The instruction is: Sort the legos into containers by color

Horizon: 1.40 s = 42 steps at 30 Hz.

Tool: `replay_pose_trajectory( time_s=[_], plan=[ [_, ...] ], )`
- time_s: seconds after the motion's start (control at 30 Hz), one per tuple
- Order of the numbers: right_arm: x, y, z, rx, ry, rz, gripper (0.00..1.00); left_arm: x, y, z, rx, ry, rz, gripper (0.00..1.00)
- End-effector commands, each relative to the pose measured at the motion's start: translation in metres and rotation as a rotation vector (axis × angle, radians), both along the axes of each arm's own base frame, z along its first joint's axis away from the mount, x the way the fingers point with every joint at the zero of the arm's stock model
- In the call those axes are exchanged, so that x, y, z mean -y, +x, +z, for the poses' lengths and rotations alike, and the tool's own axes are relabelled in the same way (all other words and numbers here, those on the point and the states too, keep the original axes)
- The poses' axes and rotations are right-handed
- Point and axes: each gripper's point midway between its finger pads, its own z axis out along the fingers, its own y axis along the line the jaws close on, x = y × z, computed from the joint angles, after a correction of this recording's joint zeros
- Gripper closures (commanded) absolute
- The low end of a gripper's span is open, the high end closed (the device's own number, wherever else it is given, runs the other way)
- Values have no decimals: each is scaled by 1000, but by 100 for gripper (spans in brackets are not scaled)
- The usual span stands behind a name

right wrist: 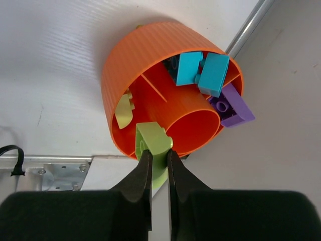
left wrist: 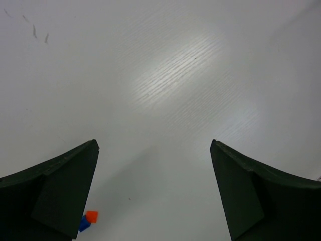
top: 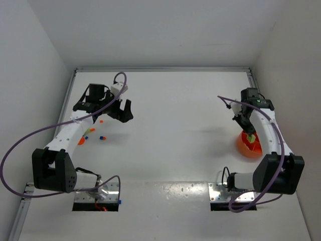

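Observation:
My right gripper is shut on a lime green lego, which hangs over the far part of the round orange container. The container's ring compartments hold two cyan legos, a purple one and another lime green piece. Its central cup looks bare inside. From above, the right gripper sits over the container at the right. Far to the left, my left gripper stands open above bare table. Beside its left finger lie an orange lego and a blue lego.
Several loose legos are scattered under the left arm. A metal rail borders the table, with white walls close behind and at both sides. A purple cable loops off the left arm. Mounting plates sit at the near edge.

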Motion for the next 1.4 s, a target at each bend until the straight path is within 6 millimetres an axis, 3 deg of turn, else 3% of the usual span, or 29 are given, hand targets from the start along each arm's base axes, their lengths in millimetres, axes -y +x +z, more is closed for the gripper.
replay_pose_trajectory(
  time_s=[0.0,0.17,0.3,0.43,0.47,0.53,0.57,0.6,0.63,0.7,0.77,0.83,0.93,1.03,1.2,1.37],
  plan=[
    [6,11,1,48,-41,-26,96,-6,9,8,30,-20,40,0],
    [8,13,-7,42,-51,-29,87,-25,15,8,21,-30,109,0],
    [2,17,-11,43,-30,-14,74,-28,15,9,14,-56,116,0],
    [-5,30,2,81,17,0,65,-51,15,16,18,-40,139,0],
    [-8,33,12,93,32,5,65,-66,19,22,33,-31,170,0],
    [-18,45,17,114,85,18,65,-78,16,26,38,-11,159,0],
    [-31,58,33,148,144,25,65,-92,16,30,43,28,153,0],
    [-37,56,28,128,179,19,65,-100,21,39,82,53,148,2],
    [-47,67,41,163,215,35,65,-105,17,34,48,69,141,4],
    [-76,75,43,155,332,78,65,-129,23,47,81,125,140,9],
    [-96,80,41,144,398,124,65,-146,22,34,13,160,152,22],
    [-110,95,39,182,405,184,65,-167,27,34,13,201,155,31],
    [-138,113,23,163,466,224,65,-180,25,7,-69,237,94,31],
    [-168,134,14,162,550,236,65,-200,22,-26,-195,247,155,31],
    [-198,153,1,180,622,232,65,-232,20,-40,-280,209,374,29],
    [-219,156,-11,172,666,248,65,-230,8,-57,-329,205,469,26]
  ],
)
